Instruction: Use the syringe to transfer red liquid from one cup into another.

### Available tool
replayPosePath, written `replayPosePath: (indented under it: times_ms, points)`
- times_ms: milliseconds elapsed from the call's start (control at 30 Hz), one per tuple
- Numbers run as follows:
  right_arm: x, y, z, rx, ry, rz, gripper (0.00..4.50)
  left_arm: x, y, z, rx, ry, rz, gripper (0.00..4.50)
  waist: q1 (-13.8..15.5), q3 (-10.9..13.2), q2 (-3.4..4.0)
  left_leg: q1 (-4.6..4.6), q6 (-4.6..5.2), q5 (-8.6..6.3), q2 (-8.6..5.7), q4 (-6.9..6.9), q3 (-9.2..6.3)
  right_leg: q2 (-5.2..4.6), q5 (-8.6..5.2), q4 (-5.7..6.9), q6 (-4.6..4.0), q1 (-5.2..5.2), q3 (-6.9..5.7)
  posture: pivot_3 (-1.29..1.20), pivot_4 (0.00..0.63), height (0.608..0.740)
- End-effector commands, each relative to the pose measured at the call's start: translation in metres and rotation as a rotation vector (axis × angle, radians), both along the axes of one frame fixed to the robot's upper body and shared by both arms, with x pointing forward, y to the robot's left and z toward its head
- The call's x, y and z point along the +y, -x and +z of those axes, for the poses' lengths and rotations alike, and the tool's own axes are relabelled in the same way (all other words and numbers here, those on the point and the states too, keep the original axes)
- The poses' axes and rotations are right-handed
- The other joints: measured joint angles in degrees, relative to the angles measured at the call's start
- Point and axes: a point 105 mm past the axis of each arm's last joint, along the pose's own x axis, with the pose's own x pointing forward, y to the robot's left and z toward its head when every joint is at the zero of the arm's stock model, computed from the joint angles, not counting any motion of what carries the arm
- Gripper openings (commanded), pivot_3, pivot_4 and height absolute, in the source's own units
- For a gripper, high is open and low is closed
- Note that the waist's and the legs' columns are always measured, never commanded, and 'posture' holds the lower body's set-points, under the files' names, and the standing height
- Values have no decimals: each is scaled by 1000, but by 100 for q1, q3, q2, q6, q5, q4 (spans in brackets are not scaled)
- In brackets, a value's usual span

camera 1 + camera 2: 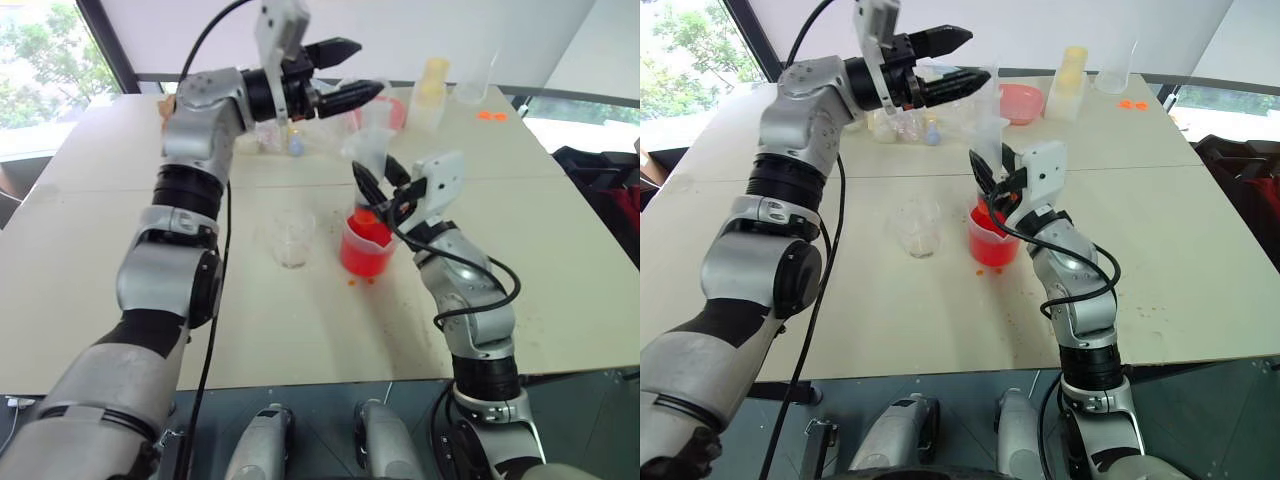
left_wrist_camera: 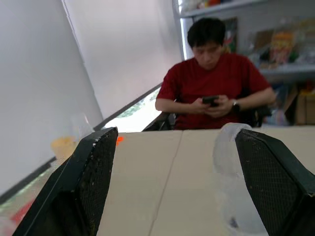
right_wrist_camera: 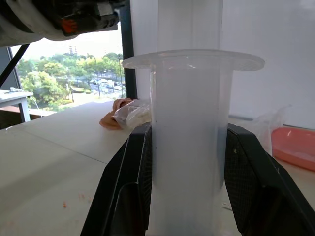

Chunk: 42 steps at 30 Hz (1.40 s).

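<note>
Plunger let go, syringe [image 1: 990, 135] standing in the beaker [image 1: 992, 240]

Right pincer [image 1: 992, 180] clamps the barrel; left pincer [image 1: 962, 58] gapes empty at twelve o'clock; a tilt spills red liquid [image 1: 990, 248]; small cup [image 1: 918, 228] at nine o'clock.

Bright window daylight, blurred close-ups

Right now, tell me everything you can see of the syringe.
The syringe is a thick barrel of clear, frosted-looking plastic with a wide flat flange round its top and a clear plunger rising above it. It stands roughly upright, clamped between the two black fingers of the right gripper, its lower end down in the spouted beaker of red liquid. The left gripper hangs open above it, not touching.
</note>
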Motion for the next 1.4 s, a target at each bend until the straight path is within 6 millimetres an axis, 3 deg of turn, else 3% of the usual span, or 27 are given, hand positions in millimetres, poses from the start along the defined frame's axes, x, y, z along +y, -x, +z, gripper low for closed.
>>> replayPosePath:
  times_ms: [33,200,300,367,433,500,567,733,900,1233,1400]
  points:
    - [-5,9,17,-42,-5,-6,1465,24,13,22,42,96,-35,3846,-12,0,1,0,0,0,0,0,0,0,0,1,0,0,0,0,150,740]
    - [-13,19,24,-32,-4,-6,1465,65,27,1,225,120,-60,3846,-107,-1,4,6,0,0,3,-4,-15,2,0,7,-1,-2,10,0,150,740]
    - [-20,20,28,-29,-27,-25,1465,88,20,-12,310,169,31,3846,-102,-1,3,5,-5,3,5,2,-25,6,0,9,-1,0,8,0,150,740]
    - [-21,18,44,-60,-74,-26,1465,120,22,-40,341,134,123,3846,-146,-1,5,5,-6,3,5,2,-25,6,1,9,-2,0,9,0,150,740]
    - [-15,19,61,-99,-120,6,1465,136,26,-60,342,78,208,3846,-202,-1,9,24,-6,3,7,-14,-5,6,1,12,-3,-4,33,0,150,740]
    - [2,23,75,-125,-161,87,1465,143,24,-79,284,-31,335,3846,-191,-1,8,30,-9,5,14,-23,-5,16,1,15,-5,-7,42,0,150,740]
    - [26,28,83,-117,-212,195,1465,149,25,-85,258,-49,404,3846,-136,-2,6,29,-13,7,19,-24,-6,23,5,15,-12,-10,43,0,150,740]
    - [79,31,63,-63,-202,347,1465,153,36,-95,212,-104,478,3846,-98,-3,4,24,-14,7,22,-21,-5,22,9,9,-17,-11,46,0,150,740]
    - [101,26,41,-52,-141,402,1465,150,49,-91,192,-118,459,3846,-82,-3,4,21,-14,7,14,-19,-6,16,9,7,-17,-10,50,0,150,740]
    - [111,13,14,-95,-31,405,1465,138,71,-63,161,-122,293,3846,-135,-3,4,22,-15,7,20,-23,-6,33,9,9,-18,-15,51,0,150,740]
    - [114,8,13,-107,-34,392,1465,147,61,-34,84,-50,339,3846,-130,-3,4,22,-17,8,20,-22,-6,35,10,8,-18,-15,52,0,150,740]
